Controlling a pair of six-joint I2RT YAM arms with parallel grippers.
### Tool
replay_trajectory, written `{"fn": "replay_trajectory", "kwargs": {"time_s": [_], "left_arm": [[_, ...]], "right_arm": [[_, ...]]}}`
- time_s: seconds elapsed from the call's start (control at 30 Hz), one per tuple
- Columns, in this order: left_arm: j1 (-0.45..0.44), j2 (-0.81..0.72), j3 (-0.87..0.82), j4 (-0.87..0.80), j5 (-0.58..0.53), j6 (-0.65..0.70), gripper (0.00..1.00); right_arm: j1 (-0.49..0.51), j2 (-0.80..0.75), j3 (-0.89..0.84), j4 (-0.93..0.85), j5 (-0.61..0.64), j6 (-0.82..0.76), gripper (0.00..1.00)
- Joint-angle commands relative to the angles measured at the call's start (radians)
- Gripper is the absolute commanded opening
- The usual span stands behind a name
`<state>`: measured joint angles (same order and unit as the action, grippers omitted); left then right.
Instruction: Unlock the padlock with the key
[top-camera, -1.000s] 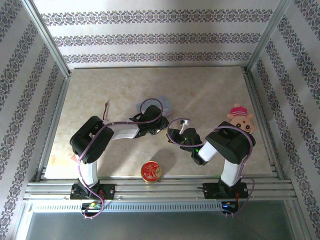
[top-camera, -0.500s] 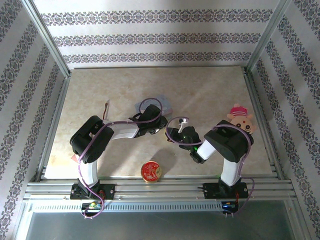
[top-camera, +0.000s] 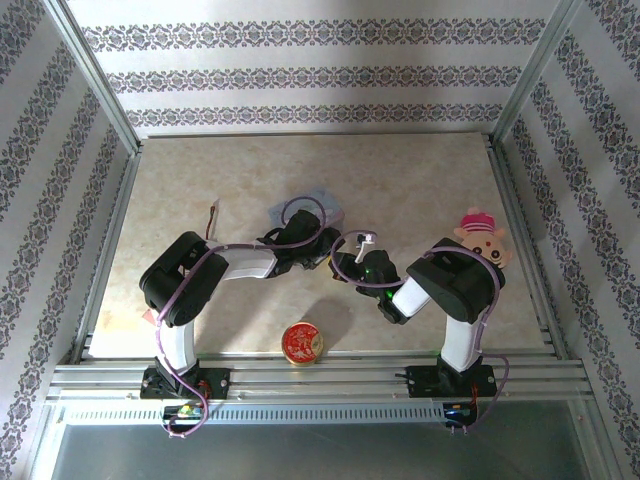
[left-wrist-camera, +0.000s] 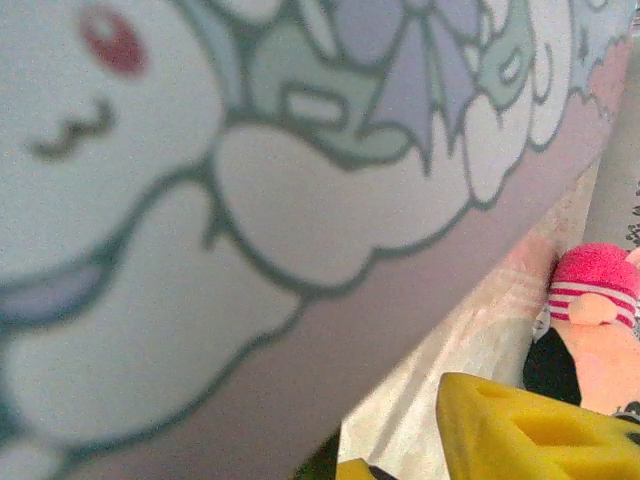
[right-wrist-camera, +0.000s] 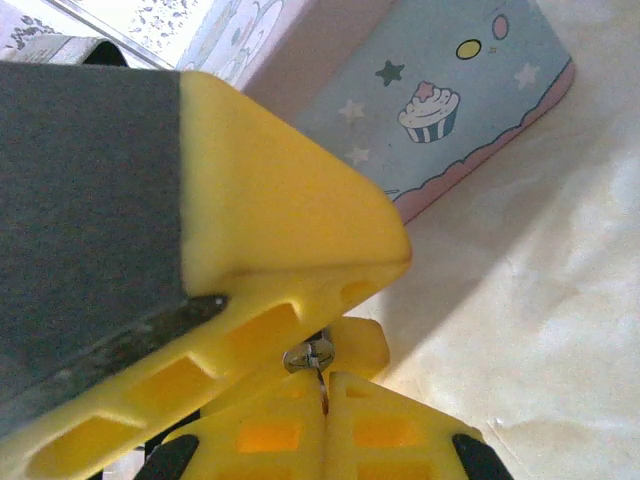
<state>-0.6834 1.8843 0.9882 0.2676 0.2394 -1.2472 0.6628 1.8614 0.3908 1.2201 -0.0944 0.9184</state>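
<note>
beige marbled tabletop (top-camera: 420, 185), hemmed by aluminium rails and striped floral wallpaper. found the key (right-wrist-camera: 311, 355) as a tiny silvery sliver with a small ringed head, poking up from the tips of the right gripper (right-wrist-camera: 325, 385), just off the near side of the pastel-blue box (right-wrist-camera: 470, 90). saw those yellow fingers pressed together, clamped on the key's lower part. followed the right arm from above: elbow raised, well right of the box, forearm slanting left to a spot just near-right of the box. followed the left arm likewise: elbow raised, well left of the box, forearm reaching right, left gripper (top-camera: 316, 252) at the box's near edge, close to the right one. caught one of its fingers (right-wrist-camera: 290, 210), broad and yellow with a grey pad, close beside the key in the right wrist view; could not tell whether its jaws stood apart or together. noted the box lying flat, printed with a cupcake and stars, contents hidden. noted a round red-and-gold tin (top-camera: 302, 342) nearer the arm bases than the box, lid on, contents hidden. spotted a pink-hatted plush toy (top-camera: 482, 238) well right of the box.
</note>
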Motion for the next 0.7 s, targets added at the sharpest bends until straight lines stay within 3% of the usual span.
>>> {"fn": "replay_trajectory", "kwargs": {"time_s": [0.0, 0.37, 0.53, 0.67], "left_arm": [[-0.022, -0.007, -0.046, -0.024, 0.109, -0.014, 0.65], [-0.006, -0.164, -0.187, 0.007, -0.088, 0.194, 0.67], [0.007, -0.178, -0.229, 0.109, -0.1, 0.238, 0.96], [0.026, -0.165, -0.245, 0.204, -0.082, 0.25, 0.95]], "right_arm": [[-0.004, -0.002, 0.029, 0.075, 0.011, 0.016, 0.0], [-0.005, 0.001, 0.051, 0.076, -0.001, 0.038, 0.0], [-0.006, 0.001, 0.058, 0.075, -0.004, 0.059, 0.0], [-0.009, 0.005, 0.059, 0.076, -0.005, 0.105, 0.0]]}}
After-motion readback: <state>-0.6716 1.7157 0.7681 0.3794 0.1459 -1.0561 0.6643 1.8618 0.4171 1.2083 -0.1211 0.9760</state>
